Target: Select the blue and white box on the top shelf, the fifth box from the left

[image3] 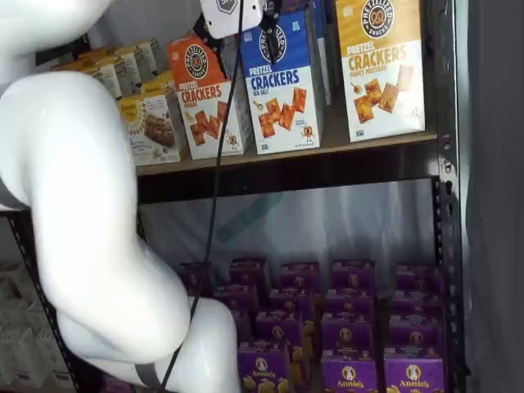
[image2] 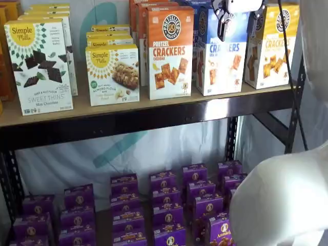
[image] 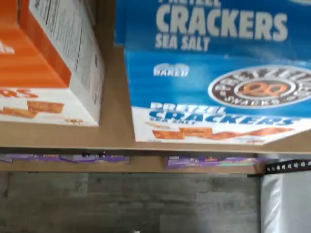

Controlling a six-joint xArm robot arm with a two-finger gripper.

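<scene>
The blue and white box (image2: 220, 66) stands upright on the top shelf (image2: 128, 105), between an orange-topped cracker box and a yellow-topped one. It also shows in a shelf view (image3: 282, 90). The wrist view shows its blue top and white front close up (image: 218, 97), on the tan board (image: 116, 121). My gripper (image2: 238, 35) hangs from the view's top edge at the box's upper part. Its two black fingers (image2: 221, 25) stand apart with the blue box face showing between them, so it is open. In a shelf view its white body (image3: 232, 15) and black fingers show.
The orange-topped cheddar box (image2: 170, 51) stands close left of the target and the yellow-topped box (image2: 271, 46) close right. Simple Mills boxes (image2: 38, 66) fill the shelf's left. Small purple boxes (image2: 164, 205) cover the lower level. My white arm (image3: 82, 205) fills the foreground.
</scene>
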